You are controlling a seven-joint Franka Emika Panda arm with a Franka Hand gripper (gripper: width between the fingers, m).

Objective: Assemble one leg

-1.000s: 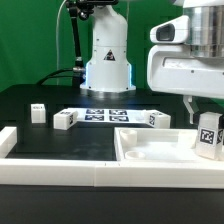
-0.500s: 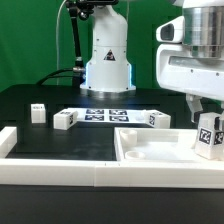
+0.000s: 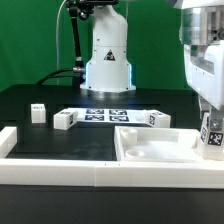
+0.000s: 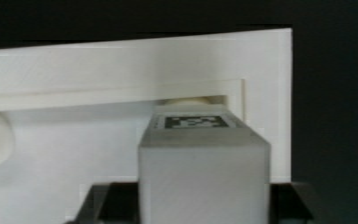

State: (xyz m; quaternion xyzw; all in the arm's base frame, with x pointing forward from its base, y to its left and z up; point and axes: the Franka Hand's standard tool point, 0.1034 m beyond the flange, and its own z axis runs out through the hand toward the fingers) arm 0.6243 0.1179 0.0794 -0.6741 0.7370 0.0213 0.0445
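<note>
The fingers (image 3: 211,124) pinch the leg (image 3: 212,135) upright, long axis vertical, directly over the panel's (image 3: 150,150) corner recess.

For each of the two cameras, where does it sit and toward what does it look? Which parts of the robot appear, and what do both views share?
Exterior view: off the arm, low by the table's near edge, looking across the black table at the robot base; the gripper shows at the exterior view's right, holding the leg over the white panel.
Wrist view: on the wrist, looking along the gripper at the leg and the panel; dark gripper parts flank the leg.
Shared: the leg and the panel.
</note>
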